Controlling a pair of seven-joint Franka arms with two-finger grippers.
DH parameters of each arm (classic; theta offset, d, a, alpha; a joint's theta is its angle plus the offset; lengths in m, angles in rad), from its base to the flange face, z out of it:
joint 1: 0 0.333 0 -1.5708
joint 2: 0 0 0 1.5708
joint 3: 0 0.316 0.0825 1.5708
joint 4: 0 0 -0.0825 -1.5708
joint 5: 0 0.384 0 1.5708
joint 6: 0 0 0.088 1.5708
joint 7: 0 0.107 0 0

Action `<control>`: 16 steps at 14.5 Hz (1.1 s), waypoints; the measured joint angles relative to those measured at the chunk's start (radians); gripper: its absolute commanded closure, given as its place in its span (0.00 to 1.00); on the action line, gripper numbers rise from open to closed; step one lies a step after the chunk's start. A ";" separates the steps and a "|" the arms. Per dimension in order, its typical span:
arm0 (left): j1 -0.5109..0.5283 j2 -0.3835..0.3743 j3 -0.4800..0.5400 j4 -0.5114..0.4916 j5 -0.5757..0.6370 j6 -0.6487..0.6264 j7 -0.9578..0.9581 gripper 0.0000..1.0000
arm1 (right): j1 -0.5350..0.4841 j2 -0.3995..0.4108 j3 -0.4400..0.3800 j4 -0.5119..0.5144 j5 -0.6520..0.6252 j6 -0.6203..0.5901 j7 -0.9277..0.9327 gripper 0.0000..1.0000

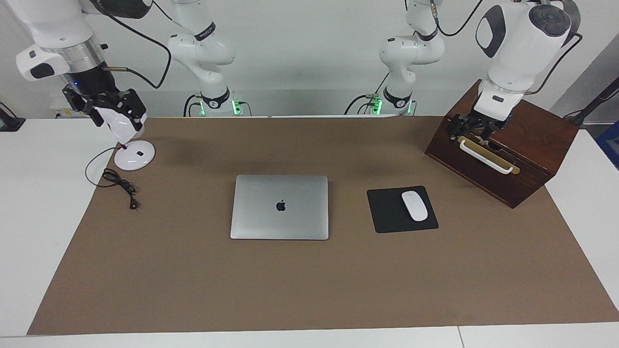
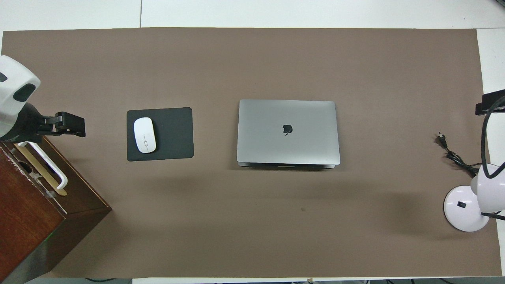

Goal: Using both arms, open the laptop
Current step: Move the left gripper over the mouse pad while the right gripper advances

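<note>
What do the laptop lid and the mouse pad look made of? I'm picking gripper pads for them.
The laptop lid looks like matte silver-grey metal, probably aluminium: an even, soft sheen and a dark logo. The mouse pad looks like dull black fabric or foam, flat and without glare; which one is unclear.

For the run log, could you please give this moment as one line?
laptop: shut, untouched | left gripper: open, over box handle | right gripper: raised near lamp
</note>
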 measured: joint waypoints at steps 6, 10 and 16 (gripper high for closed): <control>-0.014 -0.006 -0.001 -0.008 -0.022 -0.004 -0.098 0.54 | 0.000 0.000 0.000 0.000 0.000 0.022 0.000 0.00; -0.094 -0.019 -0.005 -0.044 -0.024 -0.004 -0.180 0.96 | 0.001 0.000 0.001 -0.003 0.000 0.035 0.000 0.00; -0.111 -0.026 -0.005 -0.054 -0.054 -0.017 -0.324 1.00 | 0.048 0.001 -0.023 -0.048 0.010 0.128 0.027 0.00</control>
